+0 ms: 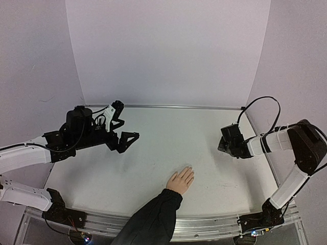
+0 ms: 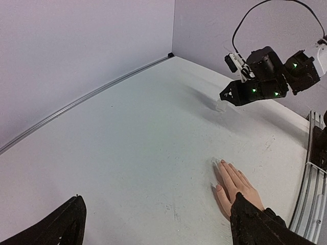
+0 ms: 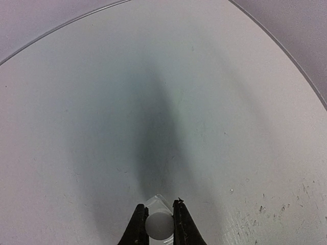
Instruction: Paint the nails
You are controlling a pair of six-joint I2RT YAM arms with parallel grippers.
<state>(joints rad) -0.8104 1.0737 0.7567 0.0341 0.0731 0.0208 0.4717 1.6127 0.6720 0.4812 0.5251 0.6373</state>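
Hand (image 1: 180,180) is lying flat at lower centre of the top view. The nails (image 2: 216,162) are sitting at its fingertips: tiny, pale, probably hard and slick over soft skin, so light brush strokes, no gripping. Left gripper (image 1: 124,122) is hanging wide open, mid left. Right gripper (image 3: 158,204) is pinching a clear white-capped bottle (image 3: 158,225), mid right.

No words, numbers or signs can be read anywhere in these pictures. The small bottle (image 3: 159,225) pinched in the right gripper (image 3: 158,205) shows only its plain white cap from above. Its sides are hidden, so I cannot tell if there is a label. The green lights (image 2: 276,94) on the far arm look like plain dots, not letters.
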